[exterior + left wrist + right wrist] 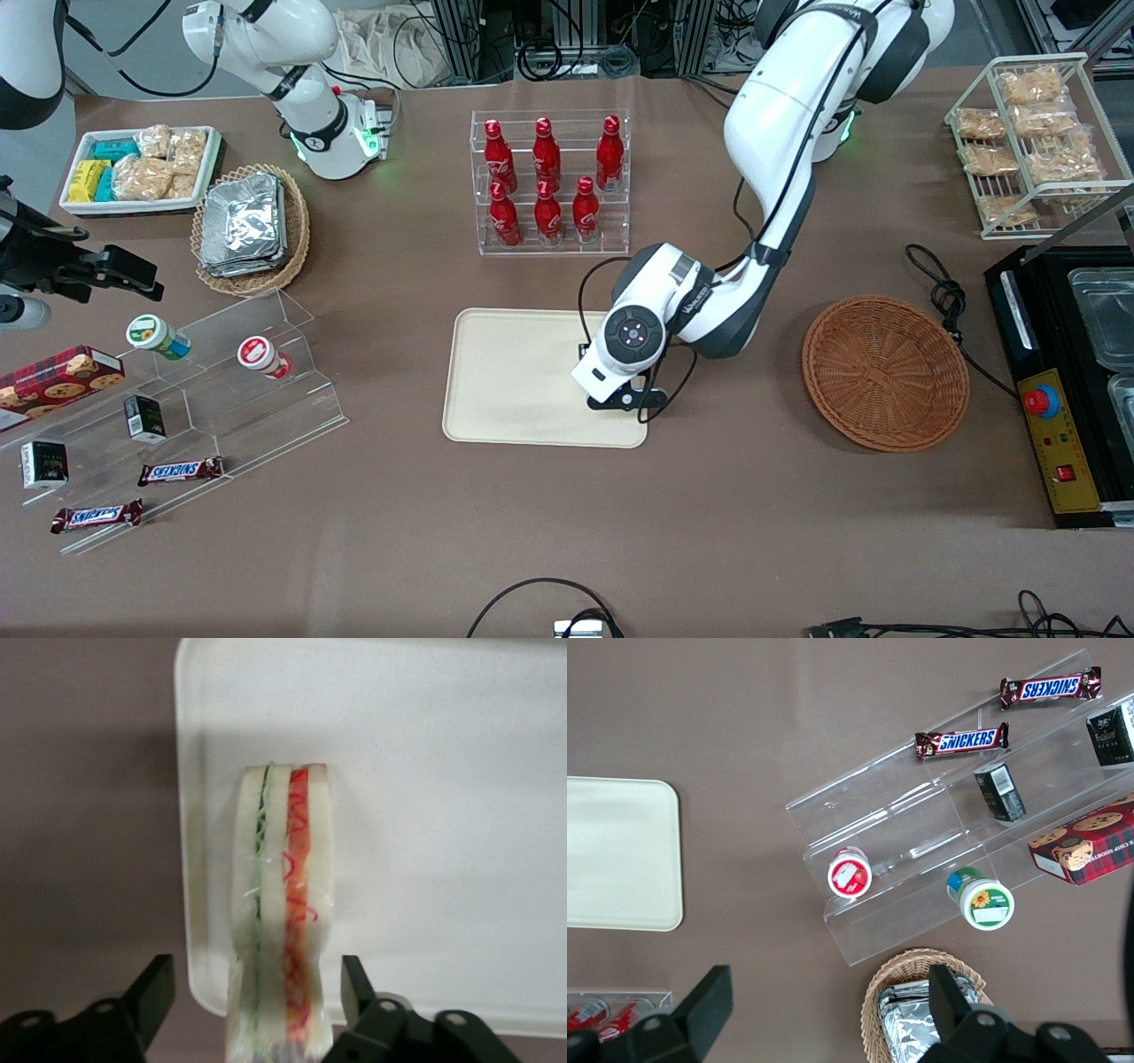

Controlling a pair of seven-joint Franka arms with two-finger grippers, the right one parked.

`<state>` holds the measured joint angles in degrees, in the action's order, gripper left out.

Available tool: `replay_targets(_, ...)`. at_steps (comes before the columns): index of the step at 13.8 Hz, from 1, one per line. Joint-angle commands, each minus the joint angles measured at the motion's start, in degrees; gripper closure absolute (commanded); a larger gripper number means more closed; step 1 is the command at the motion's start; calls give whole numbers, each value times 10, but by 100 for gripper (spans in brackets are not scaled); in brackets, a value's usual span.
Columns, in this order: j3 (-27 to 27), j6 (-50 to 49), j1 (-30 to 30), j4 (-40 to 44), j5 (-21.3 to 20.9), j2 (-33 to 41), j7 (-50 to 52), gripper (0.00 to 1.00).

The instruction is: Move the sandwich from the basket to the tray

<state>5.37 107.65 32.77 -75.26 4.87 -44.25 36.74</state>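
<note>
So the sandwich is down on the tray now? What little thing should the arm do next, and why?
Probably lift the gripper straight up. The sandwich already lies on the tray, near its rim, and the fingers stand open on either side with gaps showing, so nothing is held. The basket is empty. Rising straight should avoid nudging the sandwich.

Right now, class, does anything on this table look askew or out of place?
Yes: the sandwich stands on its edge and overhangs the tray rim, between the open claw. The basket is bare.
</note>
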Motion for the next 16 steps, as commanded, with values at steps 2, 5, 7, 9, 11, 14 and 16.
replay_targets(2, -23, -59, -9, -53, -4, 100, 10, 0)
replay_targets(5, -34, -53, -36, -172, -28, 216, -17, 0)
replay_targets(7, -34, -41, -66, -251, -47, 290, -39, 0)
replay_targets(9, -34, -28, -114, -302, -43, 344, -100, 0)
replay_targets(11, -34, -48, -162, -299, -42, 368, -136, 0)
replay_targets(14, -35, -115, -254, -240, -40, 367, -231, 0)
replay_targets(16, -35, -149, -294, -176, -47, 345, -263, 0)
